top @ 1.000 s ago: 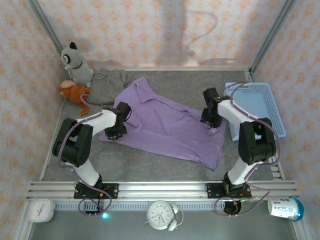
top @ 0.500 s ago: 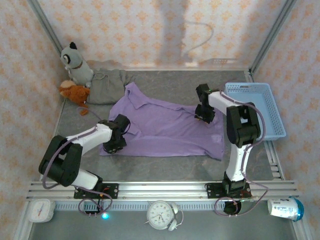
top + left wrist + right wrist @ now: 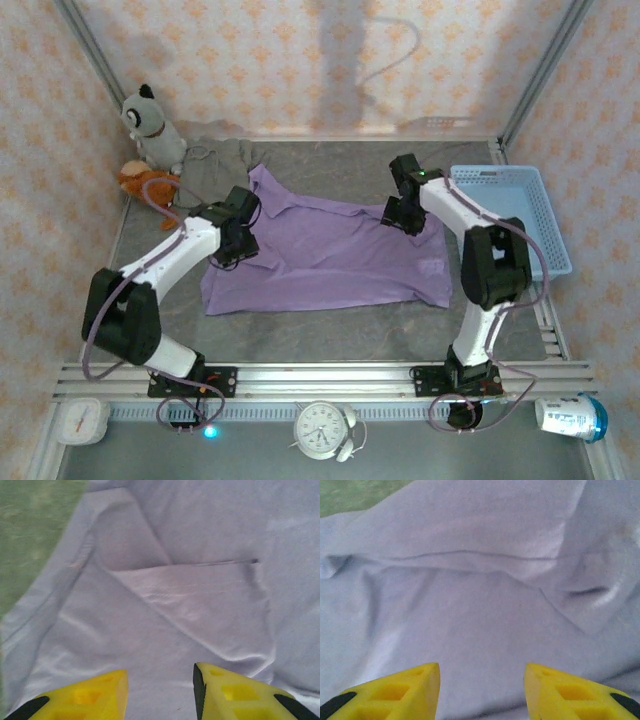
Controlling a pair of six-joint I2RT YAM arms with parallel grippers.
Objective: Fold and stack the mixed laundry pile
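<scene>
item: lavender shirt (image 3: 330, 260), thin limp knit with soft creases and one turned-over flap, spread nearly flat just left of the light blue slatted basket (image 3: 515, 215). taupe garment (image 3: 215, 170), crumpled, well left of the basket. left gripper (image 3: 160, 672) and right gripper (image 3: 482, 672): fingers parted, empty, over the shirt. risk (a judgement): a shallow pinch or uneven pull would skew the fold.

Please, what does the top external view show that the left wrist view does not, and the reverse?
The top external view adds the taupe garment at the far left, the grey plush toy and the orange plush toy beside it, the blue basket at the right, and the whole outline of the lavender garment. The left wrist view adds close detail: a folded flap and creases, with the left gripper open over the cloth. Both show the lavender garment spread out.
</scene>
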